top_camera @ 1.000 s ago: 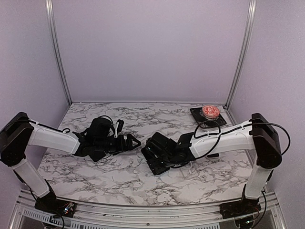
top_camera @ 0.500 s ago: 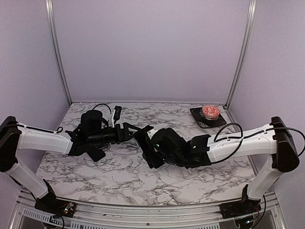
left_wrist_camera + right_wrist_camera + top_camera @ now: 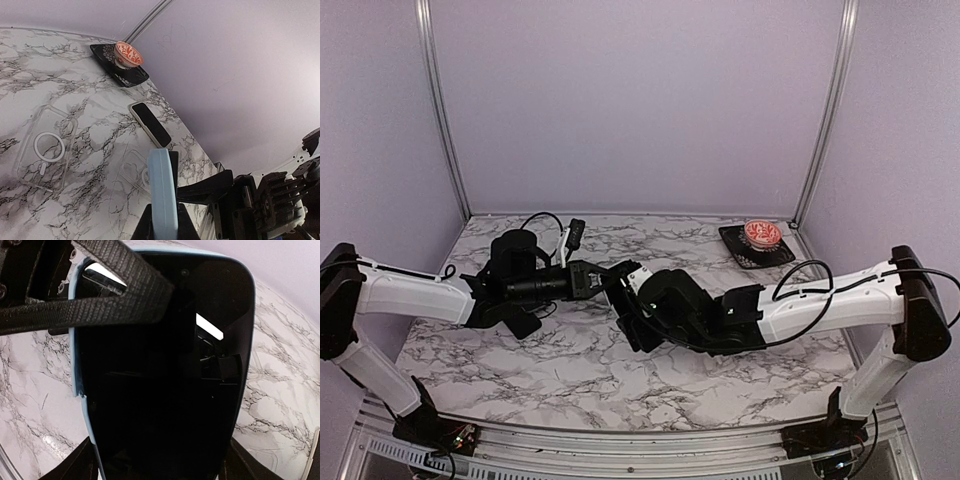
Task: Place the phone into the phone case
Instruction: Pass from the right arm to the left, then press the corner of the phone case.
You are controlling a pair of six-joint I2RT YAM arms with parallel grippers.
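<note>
Two robot arms meet over a marble-patterned table (image 3: 570, 380), sharing a grip on a light-blue-edged phone (image 3: 165, 390). The phone is held in the air, well apart from the red-patterned bowl (image 3: 762, 233) and off to the bowl's left in the overhead view. The left gripper (image 3: 596, 280) is pinched tight on the phone's thin edge, its jaws closed against front and back. One of its textured fingers (image 3: 100, 305) crosses the dark screen near the top. The right gripper (image 3: 165, 462) holds the same phone across its width, jaws spread wide with a finger pressed to each long side. The bowl sits on a black mat (image 3: 127, 77) in the table's corner. In the left wrist view, a second phone (image 3: 150, 124) lies flat, dark face up, near the bowl's mat. Farther from the bowl lie a clear phone case (image 3: 45, 145) with a ring on its back and a second clear case (image 3: 134, 170). Both cases rest flat on the marble, apart from the held phone.
</note>
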